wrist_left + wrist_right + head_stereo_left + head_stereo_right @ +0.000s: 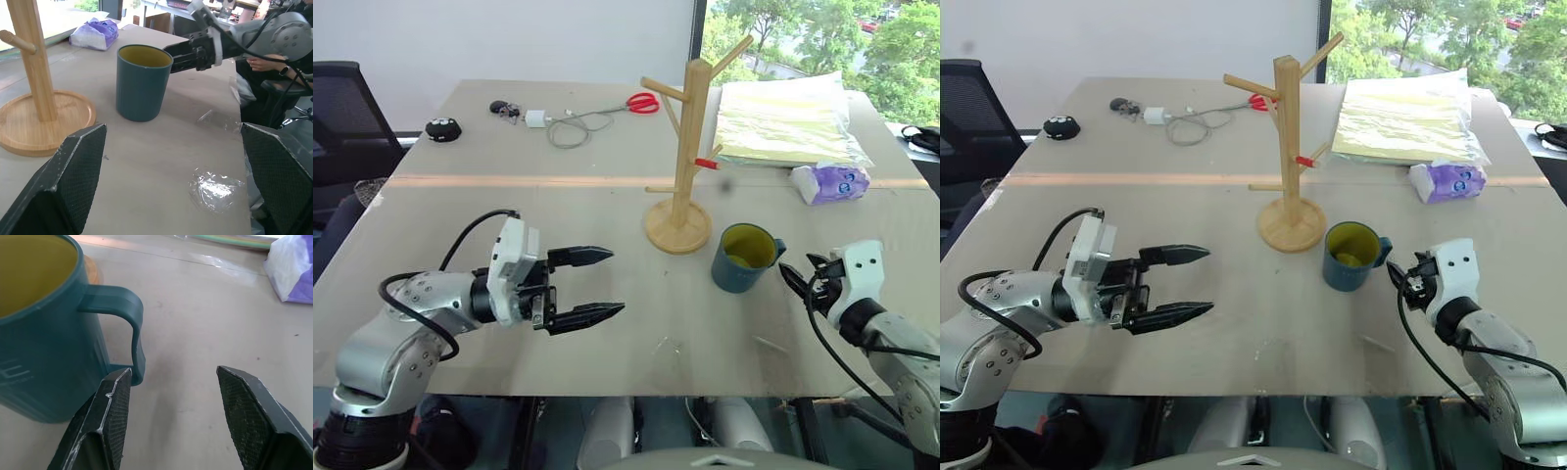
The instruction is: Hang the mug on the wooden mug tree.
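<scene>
The teal mug point(744, 257) with a yellow-green inside stands upright on the table, just right of the wooden mug tree point(689, 147), whose round base point(678, 227) rests near the table's middle. Its handle point(133, 328) points toward my right gripper point(795, 274). That gripper is open and level with the handle. In the right wrist view the handle's lower end sits just ahead of one fingertip point(115, 401), and nothing lies between the fingers. My left gripper point(615, 284) hangs open over the table left of the tree, pointing toward the mug point(142, 83).
Behind the tree lie red scissors point(643, 102), a white charger with cable point(566, 125) and a black round object point(442, 128). A stack of yellow-green sheets in plastic point(783, 117) and a purple tissue pack point(829, 182) sit at the back right. A person's hand point(264, 61) shows beyond the table.
</scene>
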You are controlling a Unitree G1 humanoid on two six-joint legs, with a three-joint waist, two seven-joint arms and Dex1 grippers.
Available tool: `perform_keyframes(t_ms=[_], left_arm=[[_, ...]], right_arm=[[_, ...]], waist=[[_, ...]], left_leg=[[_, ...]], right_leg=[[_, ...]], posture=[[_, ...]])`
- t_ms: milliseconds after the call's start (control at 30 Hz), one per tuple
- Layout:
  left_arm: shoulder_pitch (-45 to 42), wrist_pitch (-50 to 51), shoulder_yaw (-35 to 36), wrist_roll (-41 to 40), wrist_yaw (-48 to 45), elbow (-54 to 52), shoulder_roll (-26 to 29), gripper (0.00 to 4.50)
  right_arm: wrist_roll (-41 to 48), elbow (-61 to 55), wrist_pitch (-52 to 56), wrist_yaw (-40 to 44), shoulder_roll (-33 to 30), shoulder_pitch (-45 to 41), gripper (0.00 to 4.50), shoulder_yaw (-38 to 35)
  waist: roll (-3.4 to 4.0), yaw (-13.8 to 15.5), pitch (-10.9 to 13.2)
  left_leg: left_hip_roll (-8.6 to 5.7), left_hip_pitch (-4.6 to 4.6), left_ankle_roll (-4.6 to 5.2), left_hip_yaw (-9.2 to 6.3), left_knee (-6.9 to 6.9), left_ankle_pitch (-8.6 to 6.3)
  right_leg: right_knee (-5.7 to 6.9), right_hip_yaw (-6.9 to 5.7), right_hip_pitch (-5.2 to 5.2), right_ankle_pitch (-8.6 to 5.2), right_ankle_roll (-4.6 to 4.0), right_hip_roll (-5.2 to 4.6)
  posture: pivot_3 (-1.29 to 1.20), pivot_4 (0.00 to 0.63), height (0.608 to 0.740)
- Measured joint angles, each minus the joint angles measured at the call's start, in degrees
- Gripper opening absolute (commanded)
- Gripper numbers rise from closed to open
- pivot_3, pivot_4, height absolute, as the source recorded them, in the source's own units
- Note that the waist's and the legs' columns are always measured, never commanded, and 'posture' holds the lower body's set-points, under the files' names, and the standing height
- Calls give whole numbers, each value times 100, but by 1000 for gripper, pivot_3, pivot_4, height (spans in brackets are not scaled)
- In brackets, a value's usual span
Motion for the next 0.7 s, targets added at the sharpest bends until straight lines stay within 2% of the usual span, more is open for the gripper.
perform_keyframes(t_ms=[533, 567, 600, 667, 700], left_arm=[[153, 77, 171, -174, 137, -148, 60, 4500], [151, 96, 173, -193, 157, -149, 84, 4500], [144, 105, 176, -212, 187, -149, 95, 4500], [137, 112, 183, -253, 226, -149, 107, 4500], [137, 135, 188, -266, 240, -153, 118, 4500]], right_arm=[[-396, 1189, -1107, 163, 547, -400, 2759, 458], [-400, 1302, -1199, 182, 603, -429, 2217, 462], [-402, 1381, -1265, 204, 646, -448, 1915, 468], [-403, 1471, -1369, 258, 677, -474, 962, 494], [-412, 1533, -1442, 272, 689, -500, 327, 514]], waist=[[1, -2, 1], [2, -2, 1], [2, -3, 1], [2, -3, 1], [3, -3, 1]], left_leg=[[0, 1, -13, 1, 0, 8], [0, 1, -13, 2, 0, 8], [0, 1, -13, 2, 0, 7], [0, 1, -13, 1, 0, 8], [0, 1, -14, 2, 0, 8]], right_leg=[[1, 1, 0, 0, 0, 1], [1, 1, 0, 0, 0, 1], [1, 2, 0, 0, 0, 1], [1, 2, 0, 0, 0, 1], [1, 2, 0, 0, 0, 1]], posture=[[0, 150, 740], [0, 150, 740], [0, 150, 740], [0, 150, 740], [0, 150, 740]])
